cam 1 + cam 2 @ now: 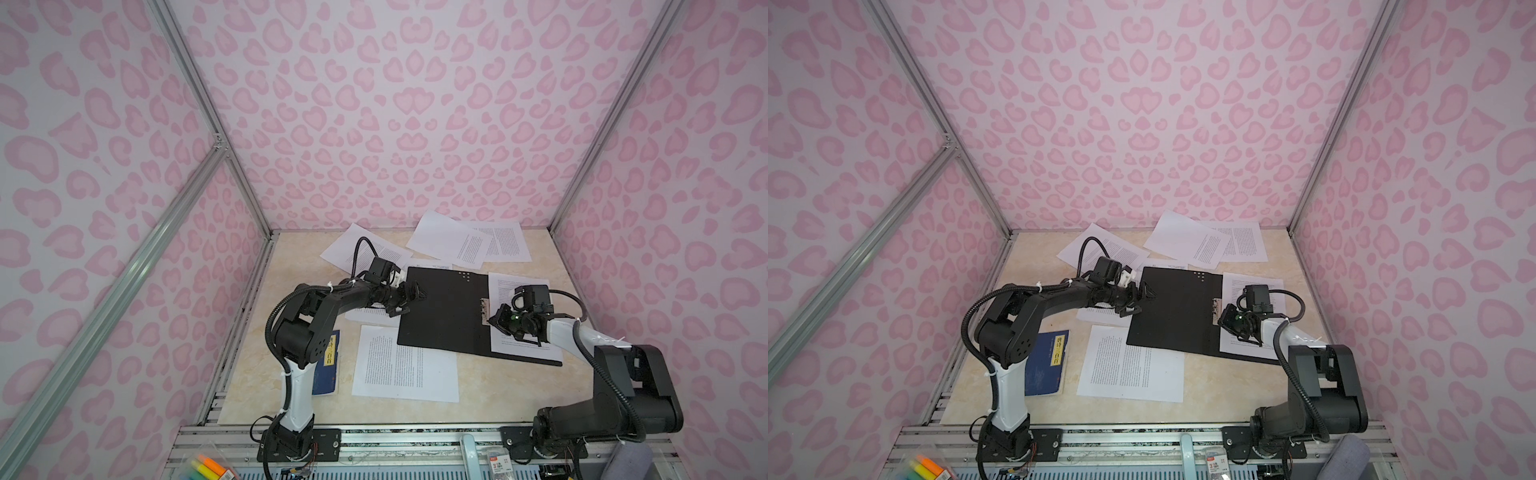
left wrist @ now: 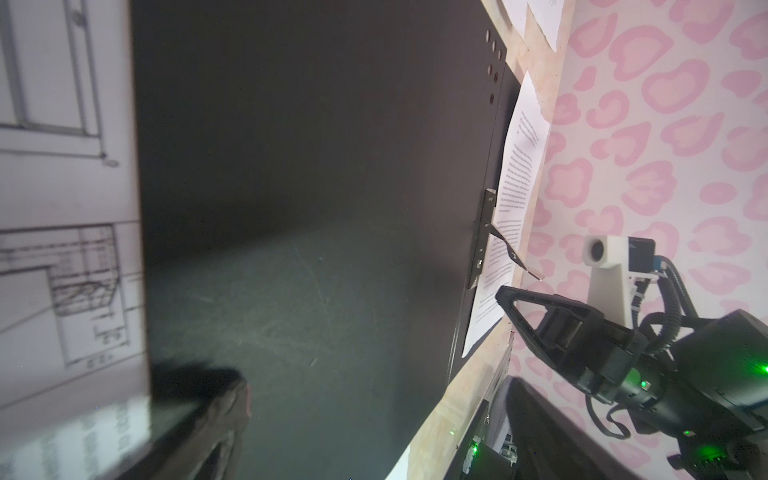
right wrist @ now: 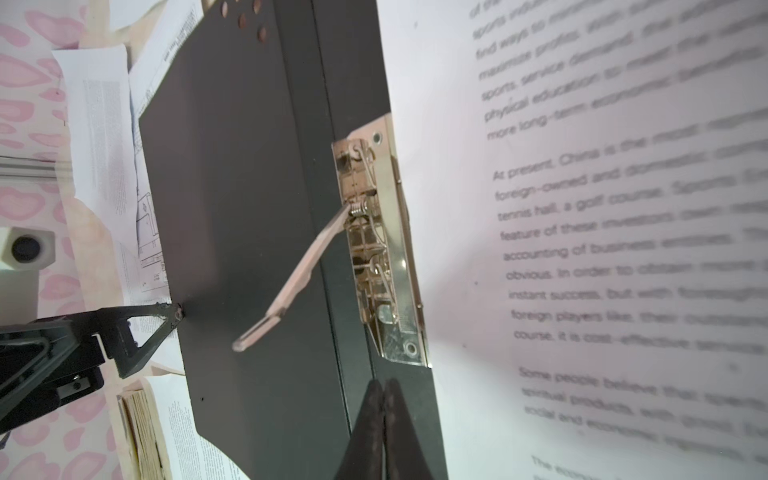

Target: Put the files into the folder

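The folder (image 1: 444, 316) (image 1: 1173, 311) lies open on the table, black inside up. Its metal fastener (image 3: 374, 249) has its lever (image 3: 291, 282) lifted. One of the files (image 1: 525, 340) (image 3: 582, 208) lies on the folder's right half, its edge against the fastener. My right gripper (image 1: 495, 320) (image 1: 1224, 322) (image 3: 382, 384) is shut and empty, its tips over the spine just short of the fastener. My left gripper (image 1: 409, 300) (image 1: 1139, 300) is open at the left flap's edge, one finger (image 3: 166, 318) touching it. Other files (image 1: 405, 365) (image 1: 449, 239) lie loose around the folder; one with drawings (image 2: 62, 208) lies beside the left flap.
A dark blue book (image 1: 328, 365) (image 1: 1048, 361) with a yellow label lies near the left arm's base. More sheets (image 1: 357, 249) (image 1: 507, 241) lie by the back wall. Highlighters (image 1: 208, 465) sit in a box below the table's front rail. Pink patterned walls enclose three sides.
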